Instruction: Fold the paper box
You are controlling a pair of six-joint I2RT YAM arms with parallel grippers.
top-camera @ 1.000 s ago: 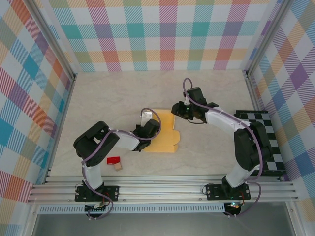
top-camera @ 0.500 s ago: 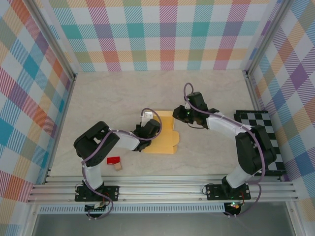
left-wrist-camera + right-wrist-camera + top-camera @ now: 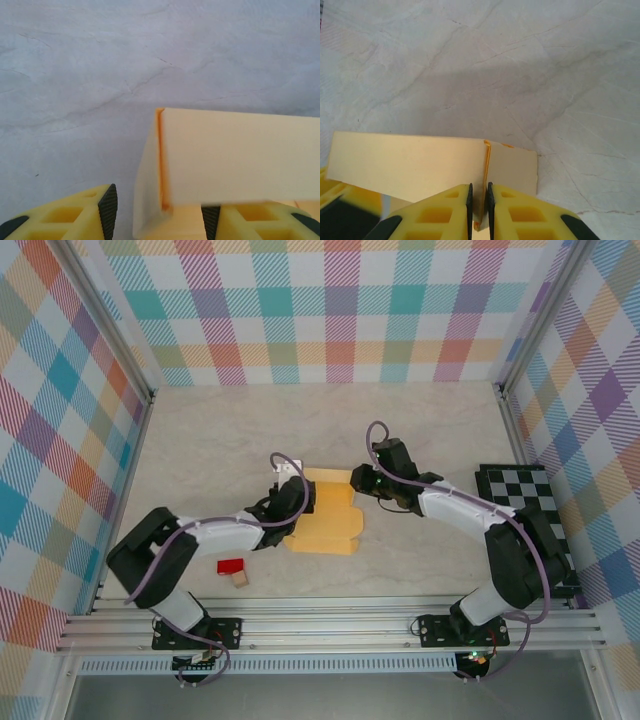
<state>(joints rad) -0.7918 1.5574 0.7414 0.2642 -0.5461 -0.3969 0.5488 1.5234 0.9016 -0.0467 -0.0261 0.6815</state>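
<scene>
The paper box (image 3: 325,512) is pale yellow-orange card lying partly folded in the middle of the table, with raised walls along its far side. My left gripper (image 3: 293,488) is at its far left corner. In the left wrist view that gripper (image 3: 159,219) is open, and a standing corner flap of the paper box (image 3: 240,155) sits loosely between the black pads (image 3: 107,210). My right gripper (image 3: 360,480) is at the far right corner. In the right wrist view it (image 3: 479,210) is shut on the upright folded edge of the paper box (image 3: 410,160).
A small red block (image 3: 231,566) and a tiny tan cube (image 3: 240,579) lie near the front left, beside the left arm. A black-and-white checkered mat (image 3: 535,515) lies at the right edge. Plaid walls close in the table on three sides.
My left gripper has opened off the box's left side and the arm has reached farther back. My right gripper has come down to the far right corner and closed on its edge.
</scene>
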